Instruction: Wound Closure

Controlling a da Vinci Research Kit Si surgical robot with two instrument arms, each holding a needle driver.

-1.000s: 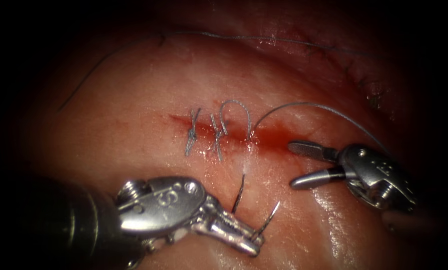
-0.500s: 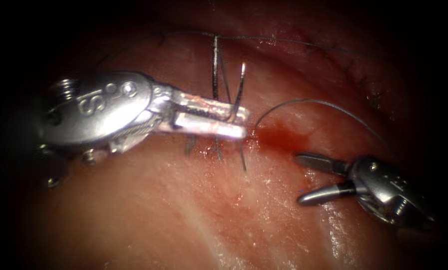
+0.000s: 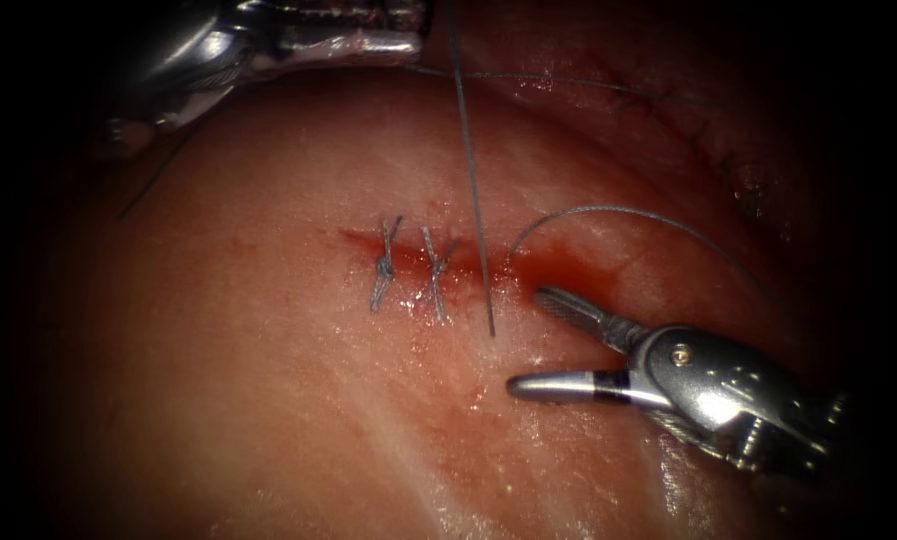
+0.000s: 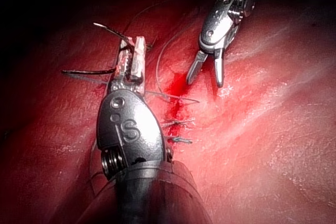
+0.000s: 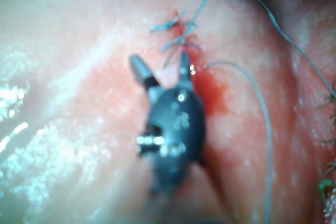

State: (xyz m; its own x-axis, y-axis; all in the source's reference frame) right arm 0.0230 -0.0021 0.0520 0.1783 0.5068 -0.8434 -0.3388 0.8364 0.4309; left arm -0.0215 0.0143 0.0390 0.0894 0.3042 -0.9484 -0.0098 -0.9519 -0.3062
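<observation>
— Up at the endoscope view's top-left edge, what does the left tool (image 3: 408, 30) have?

— Its jaws are clamped together. The left wrist view shows the left tool (image 4: 134, 51) gripping the curved needle (image 4: 86, 71), with both ends of the curve sticking out to one side of the jaws. It looks like a grip near mid-curve, though I can't place it exactly.

— Is the needle in the tissue (image 3: 268, 400)?

— No, it is clear of the surface and held above it, on the far side of the cut (image 3: 353, 238).

— And the thread (image 3: 471, 180)?

— One taut strand runs from near the left tool's jaws down across the cut. It meets the tissue on the near side, just right of the two tied stitches (image 3: 383, 265). A second, slack length (image 3: 608, 210) arcs up out of the cut beside it and off to the right.

— What about the right tool (image 3: 538, 340)?

— Its jaws are spread wide and hold nothing. The upper jaw's tip lies at the right end of the cut, at the edge of the red fluid (image 3: 558, 272). The lower jaw sits over bare tissue on the near side.

— Do the wrist views agree?

— Yes. In the right wrist view the right tool (image 5: 159, 60) gapes just short of the stitches. In the left wrist view the right tool (image 4: 205, 80) gapes beside the red patch, well apart from the needle.
</observation>
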